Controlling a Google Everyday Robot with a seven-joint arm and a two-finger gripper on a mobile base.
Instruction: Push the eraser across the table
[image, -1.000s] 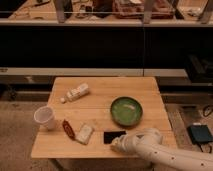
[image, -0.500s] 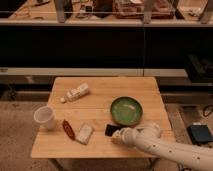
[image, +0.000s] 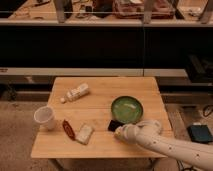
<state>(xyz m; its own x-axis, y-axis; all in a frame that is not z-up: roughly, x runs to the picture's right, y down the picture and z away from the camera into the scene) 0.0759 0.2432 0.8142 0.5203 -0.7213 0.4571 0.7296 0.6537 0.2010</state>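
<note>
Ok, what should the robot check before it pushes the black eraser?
1. Eraser lying flat on the table: ok.
2. End effector down beside the eraser, at its front right: ok.
3. End effector touching the eraser: cannot tell, they overlap in the view.
4. Room to the left: not ok, a white block lies that way, with a red-brown thing beyond it.
5. Room behind the eraser: not ok, the green bowl sits close there.
</note>
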